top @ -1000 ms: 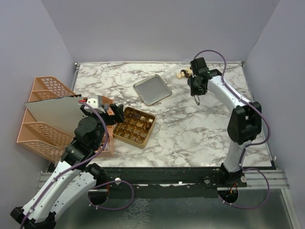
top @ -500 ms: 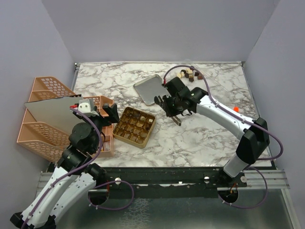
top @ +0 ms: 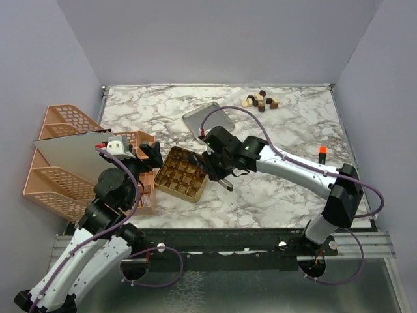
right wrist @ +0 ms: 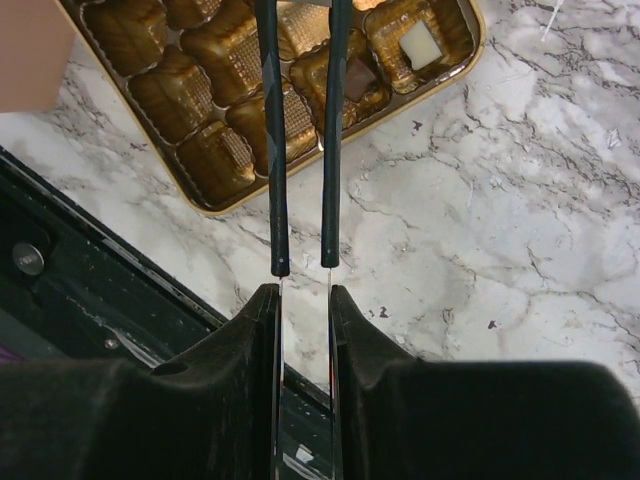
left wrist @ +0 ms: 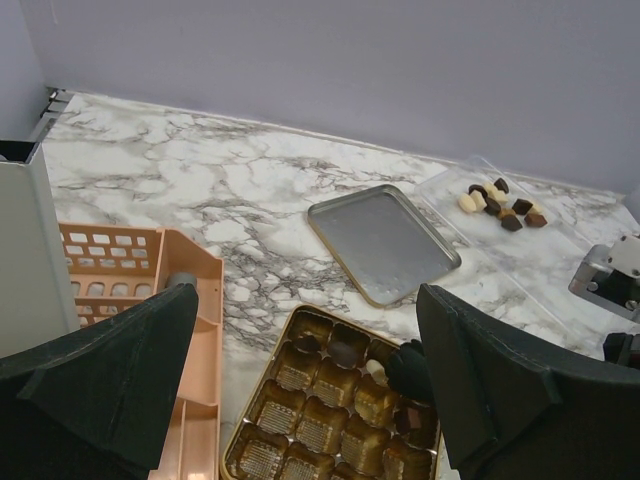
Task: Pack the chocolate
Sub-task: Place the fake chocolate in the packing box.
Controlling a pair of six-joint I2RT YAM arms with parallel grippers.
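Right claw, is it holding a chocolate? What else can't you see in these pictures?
- Right claw: tips cut off by right wrist view's top edge; any held piece unseen.
- Golden-brown square gridded tray: left wrist view's bottom edge cuts off its near compartments.
- Small loose chocolate pieces: too small to count in top view.

The left arm (top: 98, 215) is folded close to its base. The left tool (left wrist: 308, 310) has its fingers spread fully apart. The right arm (top: 293, 171) extends leftward across the tabletop. The right tool (right wrist: 300, 100) points down, its fingers parallel with a narrow gap and their tips out of frame.
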